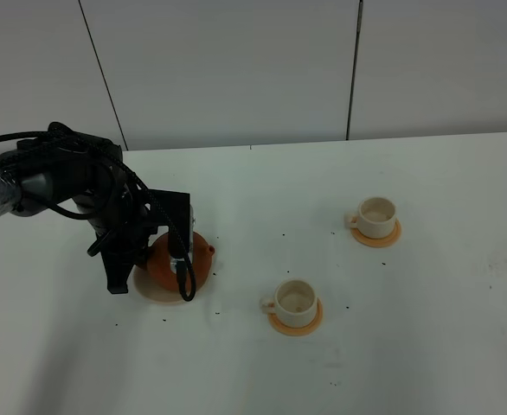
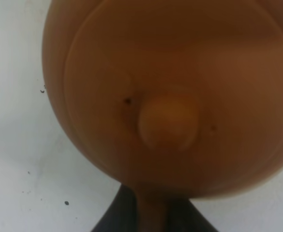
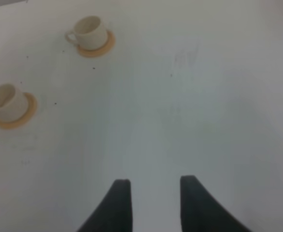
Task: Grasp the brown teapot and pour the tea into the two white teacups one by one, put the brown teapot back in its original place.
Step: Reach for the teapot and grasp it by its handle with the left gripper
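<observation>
1. Left gripper (image 2: 152,218): black, on the left arm, closed on the loop handle of the brown teapot.
2. Right gripper (image 3: 155,193): dark fingers parted, nothing between them, hanging above bare table.
3. Table (image 1: 426,346): white, with scattered dark specks.
4. Brown teapot (image 1: 195,257): squat, knobbed lid on, left of both cups, over its saucer; I cannot tell whether it touches the saucer.
5. Saucer (image 1: 154,294): pale beige, its rim showing beneath the teapot.
6. Near teacup (image 1: 295,298) and far teacup (image 1: 377,216): off-white, upright, well apart.
7. Coasters (image 1: 310,324): two, orange, one under each cup.
</observation>
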You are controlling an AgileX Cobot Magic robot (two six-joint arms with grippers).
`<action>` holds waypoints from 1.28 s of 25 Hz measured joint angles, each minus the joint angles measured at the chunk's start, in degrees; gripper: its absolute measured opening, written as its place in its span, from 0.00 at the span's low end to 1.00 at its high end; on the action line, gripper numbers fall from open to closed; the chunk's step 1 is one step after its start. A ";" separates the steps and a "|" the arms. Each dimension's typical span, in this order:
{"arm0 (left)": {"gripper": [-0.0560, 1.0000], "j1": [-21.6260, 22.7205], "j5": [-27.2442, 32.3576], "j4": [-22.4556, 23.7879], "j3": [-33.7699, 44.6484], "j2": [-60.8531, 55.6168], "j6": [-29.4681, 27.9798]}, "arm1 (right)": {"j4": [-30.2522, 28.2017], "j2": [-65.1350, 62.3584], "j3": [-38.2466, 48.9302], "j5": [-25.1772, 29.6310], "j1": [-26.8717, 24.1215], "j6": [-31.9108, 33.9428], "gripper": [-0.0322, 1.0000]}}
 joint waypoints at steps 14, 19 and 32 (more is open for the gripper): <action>0.21 0.00 -0.21 -1.80 0.00 -0.24 0.00 | 0.00 0.00 0.00 0.00 0.00 0.00 0.26; 0.21 0.02 -0.21 -2.64 0.00 -0.68 0.06 | 0.00 0.00 0.00 0.00 0.00 0.00 0.26; 0.21 2.38 0.90 -9.05 0.00 -1.13 4.08 | 0.00 0.00 0.00 0.00 0.00 0.00 0.26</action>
